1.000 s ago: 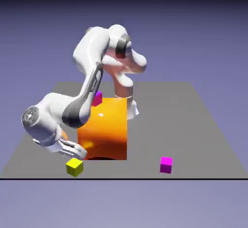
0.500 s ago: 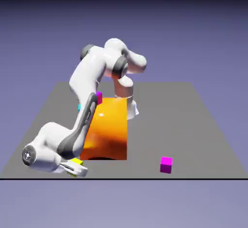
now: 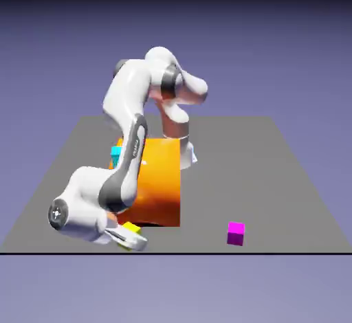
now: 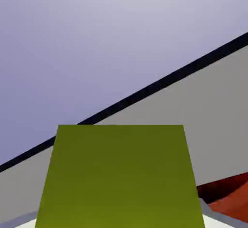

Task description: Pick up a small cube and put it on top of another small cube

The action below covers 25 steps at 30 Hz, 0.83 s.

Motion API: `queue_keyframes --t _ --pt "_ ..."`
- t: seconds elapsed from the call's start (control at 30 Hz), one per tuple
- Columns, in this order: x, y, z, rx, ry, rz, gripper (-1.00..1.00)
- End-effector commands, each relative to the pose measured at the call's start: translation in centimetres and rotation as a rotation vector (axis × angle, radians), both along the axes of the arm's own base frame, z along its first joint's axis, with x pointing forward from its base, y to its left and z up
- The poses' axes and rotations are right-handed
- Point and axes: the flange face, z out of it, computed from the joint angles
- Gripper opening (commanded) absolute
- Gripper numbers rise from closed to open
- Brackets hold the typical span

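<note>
Gripper (image 3: 130, 238) — shut (on yellow cube (image 4: 120, 178)).

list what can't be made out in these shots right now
- Yellow cube, exterior view: lower part hidden behind the tool
- Same cube, hand view: near end cut off by the bottom edge
- Cyan cube, exterior view: possibly partly behind the arm
- Tool's fingertips, hand view: mostly hidden by the yellow cube

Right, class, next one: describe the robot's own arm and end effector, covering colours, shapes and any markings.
The arm is glossy white, with smooth, rounded segments and dark grey bands at several joints. Small lettering runs along a dark forearm panel. The end effector is whitish, with slim fingers.
</note>
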Motion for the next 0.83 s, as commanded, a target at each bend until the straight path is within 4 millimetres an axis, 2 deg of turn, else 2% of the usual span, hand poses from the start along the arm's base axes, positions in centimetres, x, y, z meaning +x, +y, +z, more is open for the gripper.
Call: queue_keyframes --t 0.0,0.23,0.43,0.47,0.57,0.6,0.63,0.67,0.77,0.8 --pt "0.0 1.7 0.2 0.001 0.001 -0.012 -1.0" --pt "-1.3 14.2 2.7 -0.002 0.016 -0.086 -1.0" --pt "-5.0 24.8 5.7 -0.04 0.037 -0.127 -1.0" --pt "-5.0 24.8 5.7 -0.04 0.037 -0.127 -1.0" --pt "-7.0 27.2 0.8 -0.04 0.037 -0.127 -1.0" --pt "-7.4 27.5 0.2 -0.04 0.037 -0.127 -1.0" --pt "-7.4 27.5 0.2 -0.04 0.037 -0.127 1.0" --pt "-7.4 27.5 0.2 -0.04 0.037 -0.127 1.0" --pt "-5.2 25.1 5.0 -0.04 0.037 -0.127 1.0" --pt "-5.0 24.8 5.7 -0.04 0.037 -0.127 1.0"
